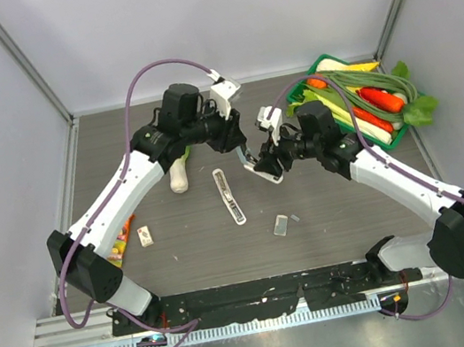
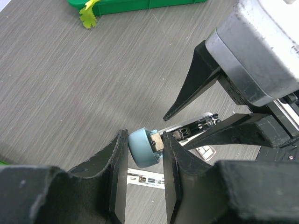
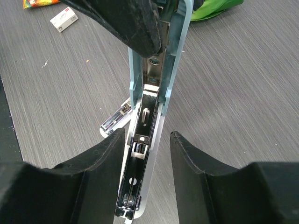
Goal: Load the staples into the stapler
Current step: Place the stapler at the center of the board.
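At the left edge of the counter (image 1: 337, 209) lies an orange printed packet (image 1: 120, 238), and just beside it, to the right, is the staple box (image 1: 145, 235), flat and whitish with a reddish face. It is well apart from both arms. Farther back, a beige rounded object (image 1: 179, 176) rests near the left forearm.

The left end effector (image 2: 145, 145) is clenched on the rounded end of a pale blue-grey bar (image 3: 152, 93), with its two black fingers (image 2: 117, 163) pressed against either side. The bar is lifted off the counter and has a silvery metal channel along its inside.

Below the bar and slightly to the left, the white stapler (image 1: 229, 196) lies flat on the counter between the two arms, with its metal channel facing up. Neither end effector touches it. To its right sits a small grey rectangular piece (image 1: 282, 224); what it is cannot be told.

The right end effector (image 3: 148, 137) is released. Its jaws straddle the free end of the bar, and in the left wrist view one finger stands clear of it.

At the far right, a green tray (image 1: 395, 139) holds orange, white and green vegetables.
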Controlling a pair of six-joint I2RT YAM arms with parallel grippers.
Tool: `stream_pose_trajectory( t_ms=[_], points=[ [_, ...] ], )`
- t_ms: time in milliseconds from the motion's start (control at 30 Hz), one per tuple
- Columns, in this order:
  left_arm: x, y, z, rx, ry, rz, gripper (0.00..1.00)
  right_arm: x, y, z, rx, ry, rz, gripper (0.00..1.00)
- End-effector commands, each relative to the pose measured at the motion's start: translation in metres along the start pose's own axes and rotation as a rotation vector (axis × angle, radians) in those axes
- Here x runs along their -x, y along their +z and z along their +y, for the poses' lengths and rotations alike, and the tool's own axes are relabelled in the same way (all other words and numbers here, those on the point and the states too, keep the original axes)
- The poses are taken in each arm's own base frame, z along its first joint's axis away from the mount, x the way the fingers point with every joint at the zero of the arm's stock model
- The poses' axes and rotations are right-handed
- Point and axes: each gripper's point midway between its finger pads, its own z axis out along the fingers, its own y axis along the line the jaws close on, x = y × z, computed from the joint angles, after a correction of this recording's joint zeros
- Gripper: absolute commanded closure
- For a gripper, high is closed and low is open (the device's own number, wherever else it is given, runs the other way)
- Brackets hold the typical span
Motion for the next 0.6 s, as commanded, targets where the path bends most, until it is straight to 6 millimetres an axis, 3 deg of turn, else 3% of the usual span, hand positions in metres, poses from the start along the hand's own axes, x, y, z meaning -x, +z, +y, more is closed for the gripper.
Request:
stream_pose_trajectory(
  t_ms=[0, 333, 433, 467, 567],
  points=[
    [0.0155, -0.0041, -0.0018, 0.005, 0.018, -0.05, 1.0, 0.0188, 0.0013, -0.0029, -0.013, -0.059, -0.032, 0.52],
    [0.0165, -0.0043, -0.0017, 0.007, 0.016, -0.053, 1.0, 0.0138, 0.0062, -0.0035, -0.02, -0.075, -0.009, 0.56],
    [0.0161, -0.0037, -0.0015, 0.007, 0.014, -0.051, 1.0, 0.0156, 0.0061, -0.0036, -0.019, -0.079, -0.013, 0.71],
    [0.0158, -0.0035, -0.0014, 0.007, 0.014, -0.051, 1.0, 0.0159, 0.0059, -0.0037, -0.019, -0.081, -0.013, 0.8],
    [0.0142, -0.0022, 0.0002, 0.014, 0.009, -0.046, 1.0, 0.0173, 0.0046, -0.0031, -0.021, -0.095, -0.021, 0.92]
  ],
)
